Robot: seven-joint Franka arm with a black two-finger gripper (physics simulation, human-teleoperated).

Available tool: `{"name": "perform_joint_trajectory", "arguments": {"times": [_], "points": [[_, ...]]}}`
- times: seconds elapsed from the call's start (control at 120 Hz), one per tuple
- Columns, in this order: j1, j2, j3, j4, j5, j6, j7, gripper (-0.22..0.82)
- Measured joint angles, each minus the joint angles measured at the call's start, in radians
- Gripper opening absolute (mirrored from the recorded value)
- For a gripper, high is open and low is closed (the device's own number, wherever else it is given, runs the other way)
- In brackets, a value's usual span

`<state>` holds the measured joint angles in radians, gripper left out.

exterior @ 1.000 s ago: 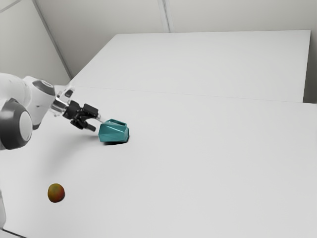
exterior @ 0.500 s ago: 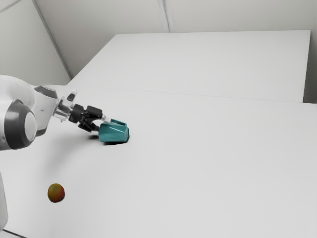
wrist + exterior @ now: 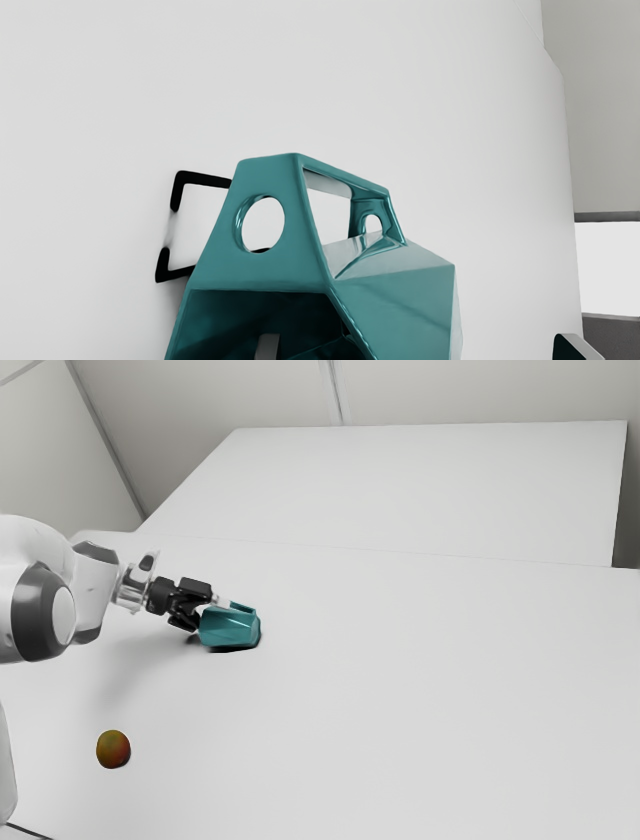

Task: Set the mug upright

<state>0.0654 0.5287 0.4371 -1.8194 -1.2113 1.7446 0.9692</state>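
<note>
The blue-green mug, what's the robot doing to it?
A robot arm has brought its claw to the blue-green mug, which lies on its side on the white table. The claw is open: one finger is at the mug's mouth and the other is outside, so it isn't gripping yet. The job is to stand the mug up, and that isn't done. A round, reddish-green fruit-like thing sits apart from them.

Just ahead of my black two-finger gripper [image 3: 208, 614], the glossy teal faceted mug [image 3: 230, 628] lies sideways on the smooth white table [image 3: 400, 690], mouth toward me; one finger [image 3: 268, 347] is inside it, the other outside. Well apart, to my right and farther back, sits the round reddish-green fruit [image 3: 113, 749].
</note>
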Motion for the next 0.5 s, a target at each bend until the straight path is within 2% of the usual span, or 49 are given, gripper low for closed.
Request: {"name": "perform_joint_trajectory", "arguments": {"times": [0.5], "points": [[-0.003, 0.006, 0.000, -0.020, -0.031, -0.017, 0.010, 0.31]]}}
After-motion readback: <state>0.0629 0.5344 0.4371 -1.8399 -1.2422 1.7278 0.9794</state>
